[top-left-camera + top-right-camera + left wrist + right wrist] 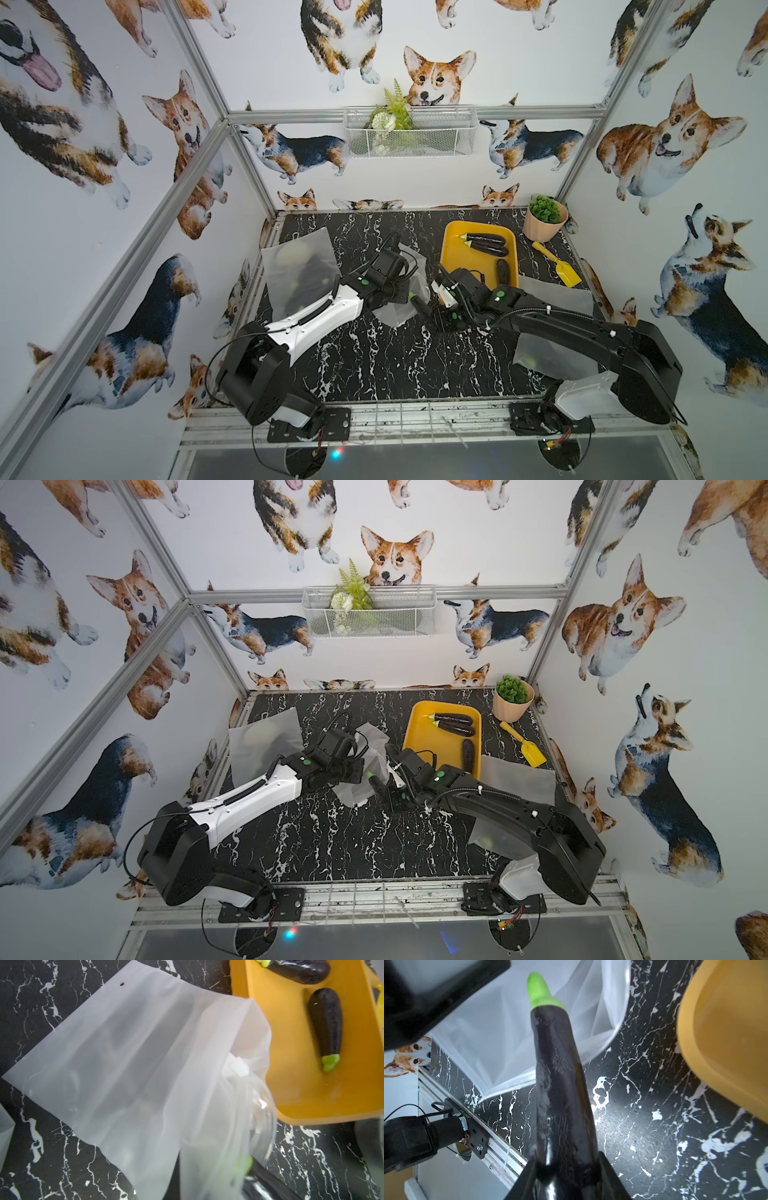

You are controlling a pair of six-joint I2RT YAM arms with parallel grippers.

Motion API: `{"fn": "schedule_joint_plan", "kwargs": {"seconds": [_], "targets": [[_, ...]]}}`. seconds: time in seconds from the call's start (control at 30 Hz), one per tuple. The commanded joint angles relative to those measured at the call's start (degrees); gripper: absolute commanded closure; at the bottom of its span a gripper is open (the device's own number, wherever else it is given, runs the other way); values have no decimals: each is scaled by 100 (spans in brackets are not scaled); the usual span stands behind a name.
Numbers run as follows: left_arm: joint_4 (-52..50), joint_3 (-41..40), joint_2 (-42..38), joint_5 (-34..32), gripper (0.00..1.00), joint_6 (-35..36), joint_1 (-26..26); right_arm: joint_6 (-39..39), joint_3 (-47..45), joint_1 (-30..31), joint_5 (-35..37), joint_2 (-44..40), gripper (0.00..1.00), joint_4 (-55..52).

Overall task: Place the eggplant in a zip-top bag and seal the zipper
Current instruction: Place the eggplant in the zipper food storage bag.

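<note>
Eggplant point(560, 1084): dark, glossy, green-stemmed; off the table point(374, 365), held level-to-sloping and stem-first, with the stem tip at the mouth of the bag point(145, 1064). Green shows through the film in the left wrist view, so the tip seems just inside, though how far cannot be told. Right gripper point(566, 1165): jaws clamped on the eggplant's blunt end, most of the body free ahead of them. Bag: frosted, limp, its closed end lying on the table and its mouth raised and gaping toward the eggplant. Left gripper point(401, 293): jaws together, apparently pinching the bag's upper lip. Step in hand, by judgement: insertion. To do it well, drive the eggplant along its own long axis, low and in line with the bag's length, so the stem slides under the lifted lip and does not snag the film or shove the whole bag back. The left grip should hold the lip high and steady. Release only once the blunt end clears the zipper line. Tray point(457, 266): yellow, just beside the right arm, bearing three spare eggplants point(488, 244); give its rim clearance.
</note>
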Motion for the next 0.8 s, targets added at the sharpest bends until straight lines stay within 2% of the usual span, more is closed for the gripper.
{"fn": "schedule_joint_plan", "kwargs": {"seconds": [0.0,0.2,0.33,0.53,0.73,0.77], "targets": [[105,-211,-280,-183,100,-95,-152,858,304,-15,97,242,65,332],[-154,-373,-643,-374,100,-343,-563,1434,585,-42,313,573,63,490],[4,-543,-928,-69,100,-828,-605,1398,884,-42,461,823,61,373],[-75,-449,-959,76,100,-1141,-567,1131,1208,28,538,1124,40,611],[29,-369,-624,410,100,-1203,-281,744,1586,27,354,1186,30,526],[75,-363,-598,465,100,-1214,-246,678,1636,27,315,1212,25,484]]}}
